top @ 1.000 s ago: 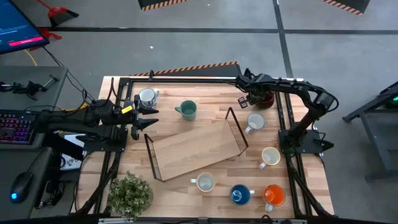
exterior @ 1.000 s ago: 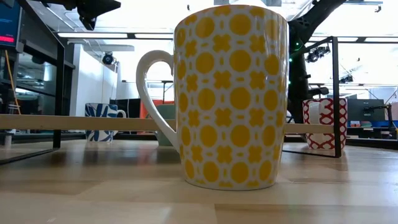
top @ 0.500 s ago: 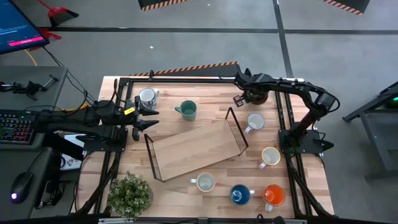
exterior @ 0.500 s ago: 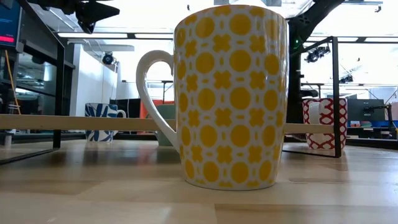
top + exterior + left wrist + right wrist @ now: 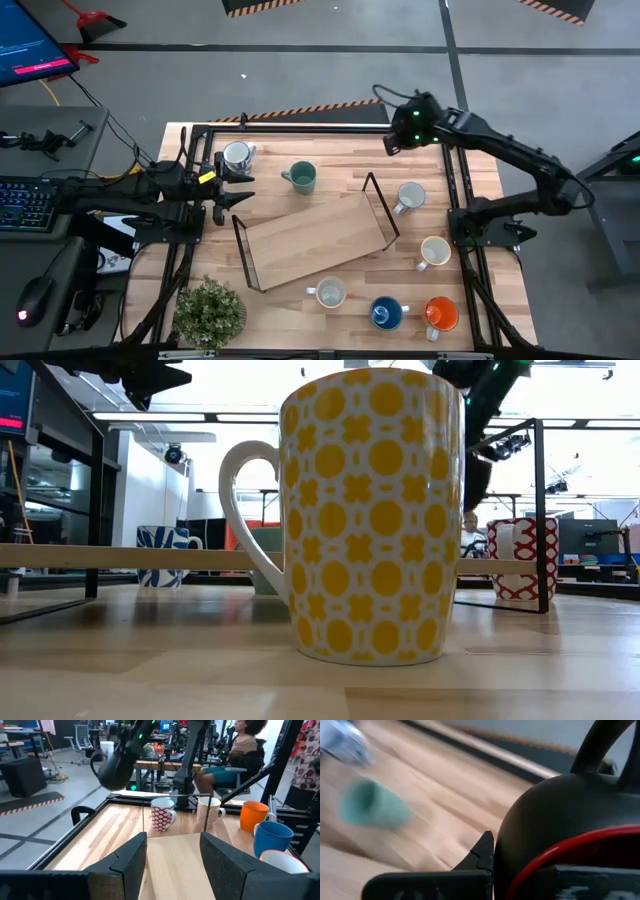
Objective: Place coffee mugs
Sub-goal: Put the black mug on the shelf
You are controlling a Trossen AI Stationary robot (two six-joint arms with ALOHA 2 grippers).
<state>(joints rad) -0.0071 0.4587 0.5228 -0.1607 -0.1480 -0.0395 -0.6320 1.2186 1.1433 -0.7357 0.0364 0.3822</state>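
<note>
The black mug with a red inside (image 5: 560,845) is clamped in the right gripper (image 5: 412,128) and held above the table's far edge (image 5: 300,127) — the left gripper (image 5: 240,188), fingers apart, is parked beside the tray (image 5: 315,238)

Wood-slat table (image 5: 340,165), black frame. On it: wooden tray (image 5: 312,238) mid-table, potted plant (image 5: 209,312) at front-left corner, mugs: grey (image 5: 237,156), teal-green (image 5: 301,177), white (image 5: 410,196), cream (image 5: 434,251), yellow-patterned (image 5: 329,293), blue (image 5: 386,313), orange (image 5: 440,314).
</note>
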